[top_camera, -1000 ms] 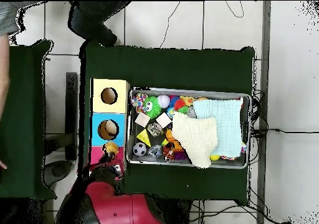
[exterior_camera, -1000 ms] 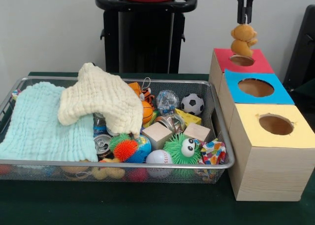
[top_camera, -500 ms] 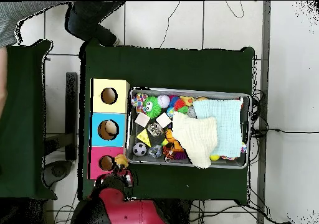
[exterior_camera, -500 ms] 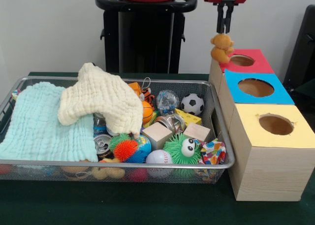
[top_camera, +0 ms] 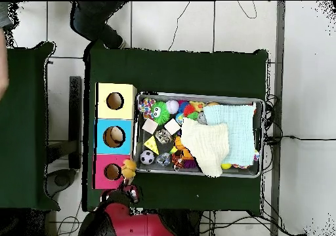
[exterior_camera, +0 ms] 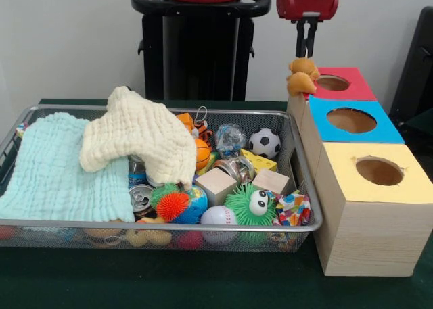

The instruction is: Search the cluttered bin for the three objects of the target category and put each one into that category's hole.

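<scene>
My gripper (exterior_camera: 306, 54) hangs at the left edge of the red-topped box (exterior_camera: 355, 90), shut on an orange and tan plush toy (exterior_camera: 301, 76). The toy dangles from the tips against the box's left corner, left of the round hole (exterior_camera: 333, 83) and not over it. In the overhead view the toy (top_camera: 129, 168) lies between the red box's hole (top_camera: 112, 172) and the wire mesh bin (top_camera: 197, 97). In the bin (exterior_camera: 162, 224), another orange plush (exterior_camera: 196, 128) pokes out beside the cream cloth (exterior_camera: 139, 134).
Blue-topped (exterior_camera: 352, 122) and yellow-topped (exterior_camera: 379, 170) boxes stand in front of the red one. The bin holds a pale blue cloth (exterior_camera: 57, 170), a green googly-eyed ball (exterior_camera: 252, 204), wooden blocks, a small soccer ball (exterior_camera: 264, 143), cans and other balls. A person's sleeve shows at the overhead view's top left.
My gripper carried the plush toy from above the red box's hole leftward and lower, to the box's left edge.
</scene>
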